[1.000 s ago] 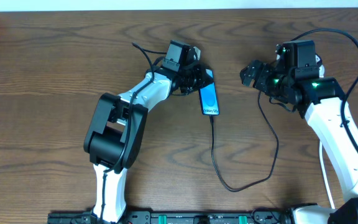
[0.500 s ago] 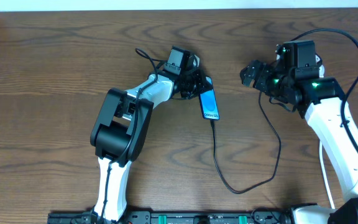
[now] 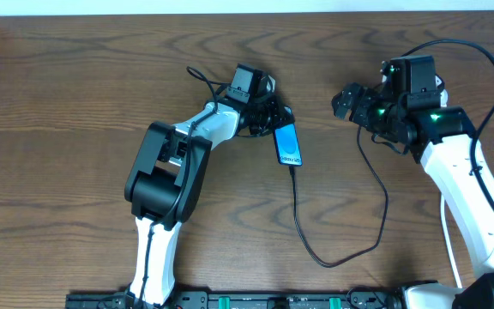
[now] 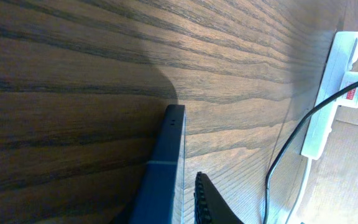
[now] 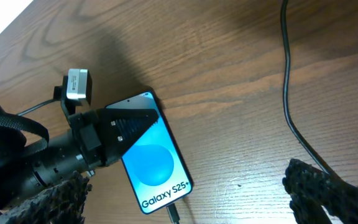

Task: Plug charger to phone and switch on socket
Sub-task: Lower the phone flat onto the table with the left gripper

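Resting the left claw at the far end of the phone, flat and screen-up on the counter; impossible to tell whether pinching it or loose. Trailing from the phone's near end, the charger, looping right. Holding the right claw spread wide, farther right. Showing the socket beyond the phone in the left wrist view.

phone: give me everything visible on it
The phone is a slim dark-edged rectangle, its glossy screen lit blue with a darker circle and black "Galaxy S25+" text. It sits screen-up, on or just off the wooden table. The charger cable meets its bottom edge. A finger of the left tool overlaps its top end; the grip is unclear.
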### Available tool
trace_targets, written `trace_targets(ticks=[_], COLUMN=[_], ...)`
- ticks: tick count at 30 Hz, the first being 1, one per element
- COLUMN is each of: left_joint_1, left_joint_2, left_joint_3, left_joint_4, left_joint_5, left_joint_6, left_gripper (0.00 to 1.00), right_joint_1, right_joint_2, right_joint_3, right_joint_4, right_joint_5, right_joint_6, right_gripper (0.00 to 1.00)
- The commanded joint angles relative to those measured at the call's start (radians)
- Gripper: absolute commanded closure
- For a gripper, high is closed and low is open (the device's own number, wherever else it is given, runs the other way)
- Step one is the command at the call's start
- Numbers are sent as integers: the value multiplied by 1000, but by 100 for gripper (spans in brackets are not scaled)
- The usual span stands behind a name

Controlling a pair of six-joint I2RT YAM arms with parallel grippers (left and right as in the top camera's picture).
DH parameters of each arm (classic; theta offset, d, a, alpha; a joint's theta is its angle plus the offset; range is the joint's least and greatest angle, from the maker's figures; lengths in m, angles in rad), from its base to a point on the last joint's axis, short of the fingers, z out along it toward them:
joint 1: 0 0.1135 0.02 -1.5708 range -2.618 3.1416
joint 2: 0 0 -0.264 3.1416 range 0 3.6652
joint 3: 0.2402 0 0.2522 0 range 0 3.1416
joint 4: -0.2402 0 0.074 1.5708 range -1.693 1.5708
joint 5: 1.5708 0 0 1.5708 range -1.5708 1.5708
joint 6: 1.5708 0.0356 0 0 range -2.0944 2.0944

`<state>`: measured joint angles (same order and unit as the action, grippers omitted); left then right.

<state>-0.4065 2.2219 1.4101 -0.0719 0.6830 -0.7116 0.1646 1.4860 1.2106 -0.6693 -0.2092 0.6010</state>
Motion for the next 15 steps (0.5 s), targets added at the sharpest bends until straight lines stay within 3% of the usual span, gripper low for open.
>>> trace_targets(ticks=[1, 4, 9, 11, 12, 15], left_joint_1=[1, 1, 1, 1, 1, 1], left_joint_2=[-5, -5, -5, -5, -5, -5], left_joint_3=[7, 7, 7, 8, 8, 8], left_joint_4=[1, -2, -18, -27, -31, -43], left_joint_5=[16, 16, 15, 13, 11, 4], left_joint_6=[-1, -1, -2, -2, -2, -2], left_gripper=[78, 71, 70, 64, 60, 29], right_joint_1=[1, 1, 1, 1, 1, 1], right_joint_2=[-16, -16, -16, -16, -16, -16], right_joint_3=[6, 6, 6, 6, 6, 6], right_joint_4=[-2, -2, -2, -2, -2, -2], right_joint_5=[9, 9, 9, 9, 9, 9], right_joint_6=[-15, -15, -15, -15, -15, -15], right_gripper=[1, 1, 1, 1, 1, 1])
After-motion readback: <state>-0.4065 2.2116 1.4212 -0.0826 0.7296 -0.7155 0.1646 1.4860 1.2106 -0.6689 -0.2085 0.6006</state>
